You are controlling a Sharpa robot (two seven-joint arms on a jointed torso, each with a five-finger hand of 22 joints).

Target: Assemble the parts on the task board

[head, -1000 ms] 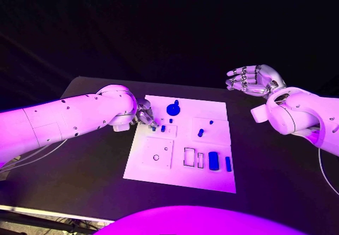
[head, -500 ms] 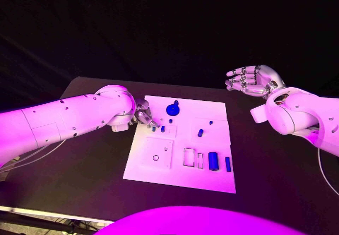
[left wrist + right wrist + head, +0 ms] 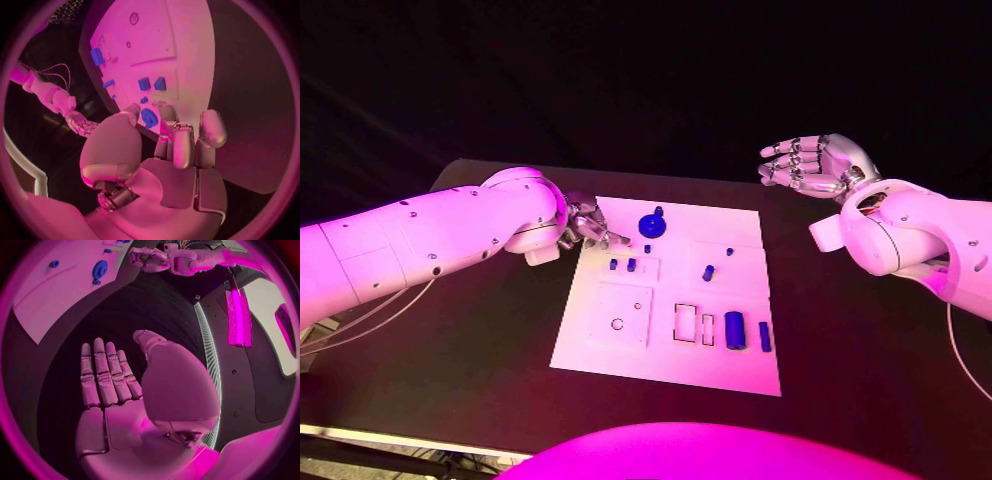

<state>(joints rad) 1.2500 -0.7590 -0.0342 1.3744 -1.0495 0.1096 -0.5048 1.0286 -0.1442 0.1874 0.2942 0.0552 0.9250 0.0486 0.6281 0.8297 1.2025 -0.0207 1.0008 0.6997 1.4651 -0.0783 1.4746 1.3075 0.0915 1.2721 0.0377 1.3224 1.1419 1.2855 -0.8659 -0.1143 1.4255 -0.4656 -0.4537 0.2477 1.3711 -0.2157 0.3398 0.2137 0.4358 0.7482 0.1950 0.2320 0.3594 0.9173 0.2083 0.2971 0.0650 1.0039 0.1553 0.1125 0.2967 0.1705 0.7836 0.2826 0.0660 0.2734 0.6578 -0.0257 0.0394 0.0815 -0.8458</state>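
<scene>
Task board w/ blue parts on black table; both hands' fingers apart.

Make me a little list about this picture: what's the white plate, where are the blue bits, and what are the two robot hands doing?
board: white task board in the middle of the black table
parts: small blue pieces on the board, including a round one near its far edge
left hand: over the board's far left corner, nothing seen in its fingers
right hand: raised off to the side, open, empty
</scene>
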